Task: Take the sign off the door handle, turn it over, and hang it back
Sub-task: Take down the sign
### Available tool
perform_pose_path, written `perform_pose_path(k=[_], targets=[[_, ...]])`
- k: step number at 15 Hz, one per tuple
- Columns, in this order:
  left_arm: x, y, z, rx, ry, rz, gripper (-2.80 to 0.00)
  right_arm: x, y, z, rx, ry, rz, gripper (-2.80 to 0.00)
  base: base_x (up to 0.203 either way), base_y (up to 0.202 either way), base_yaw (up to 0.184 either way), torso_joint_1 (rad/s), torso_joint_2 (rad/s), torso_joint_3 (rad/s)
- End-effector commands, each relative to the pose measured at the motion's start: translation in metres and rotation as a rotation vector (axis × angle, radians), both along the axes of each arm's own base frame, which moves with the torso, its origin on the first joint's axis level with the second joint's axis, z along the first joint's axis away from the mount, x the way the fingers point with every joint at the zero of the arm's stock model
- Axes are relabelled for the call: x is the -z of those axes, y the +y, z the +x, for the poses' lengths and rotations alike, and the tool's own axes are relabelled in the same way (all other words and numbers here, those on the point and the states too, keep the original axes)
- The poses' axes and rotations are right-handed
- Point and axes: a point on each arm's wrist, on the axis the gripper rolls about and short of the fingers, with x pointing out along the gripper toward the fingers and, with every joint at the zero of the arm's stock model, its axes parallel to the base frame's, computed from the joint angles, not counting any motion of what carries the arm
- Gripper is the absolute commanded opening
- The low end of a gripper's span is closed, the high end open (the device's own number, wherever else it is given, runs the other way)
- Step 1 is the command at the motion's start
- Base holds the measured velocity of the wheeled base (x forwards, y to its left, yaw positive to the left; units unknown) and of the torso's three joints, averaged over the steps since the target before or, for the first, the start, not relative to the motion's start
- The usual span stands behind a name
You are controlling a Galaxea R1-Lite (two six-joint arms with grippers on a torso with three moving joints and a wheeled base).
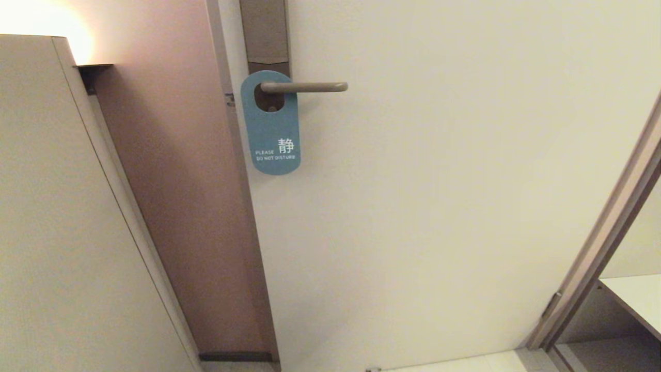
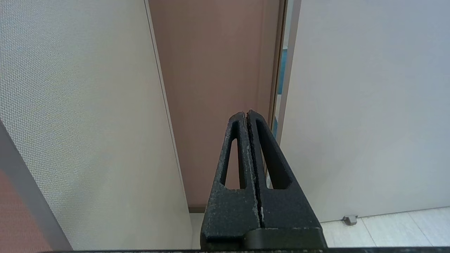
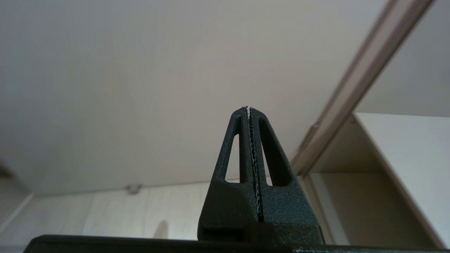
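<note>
Head view shows the sign (image 1: 270,124), a flat blue card with rounded ends and white lettering, hanging by its oval hole on the door handle (image 1: 304,87), a slim horizontal beige-grey metal lever. The lever springs from a tall brown backplate (image 1: 264,33) near the left edge of the pale cream door (image 1: 439,206). The card hangs straight down from the lever's root, flat against the door, its blue face outward and its text at the lower end.

Neither arm appears in that view, so both grippers sit well apart from the sign, somewhere below the handle. The left gripper (image 2: 248,113), black and wedge-shaped, is clenched on nothing, its tips pressed together; it points toward the pinkish-brown wall strip (image 2: 214,70) beside the door's handle edge, low down near the floor. The right gripper (image 3: 248,108), likewise black, is also clenched and empty, aimed at the bare lower part of the door, with the grey-brown door frame (image 3: 355,88) on the side away from the handle.
</note>
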Motion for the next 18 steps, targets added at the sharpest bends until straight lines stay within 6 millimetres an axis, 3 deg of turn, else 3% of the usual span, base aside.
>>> perform_pose_path(k=[1, 10, 18], targets=[[0.0, 0.0, 0.0, 0.0, 0.001, -0.001, -2.8, 0.005, 0.002, -0.012, -0.001, -0.046, -0.003, -2.8, 0.0, 0.0, 0.0, 0.0, 0.0, 0.0], [0.0, 0.0, 0.0, -0.001, 0.0, -0.001, -2.8, 0.022, 0.003, -0.024, -0.102, 0.029, 0.03, -2.8, 0.0, 0.0, 0.0, 0.0, 0.0, 0.0], [0.0, 0.0, 0.0, -0.001, 0.0, -0.001, -2.8, 0.029, 0.002, -0.042, -0.131, -0.175, 0.05, -2.8, 0.0, 0.0, 0.0, 0.0, 0.0, 0.0]])
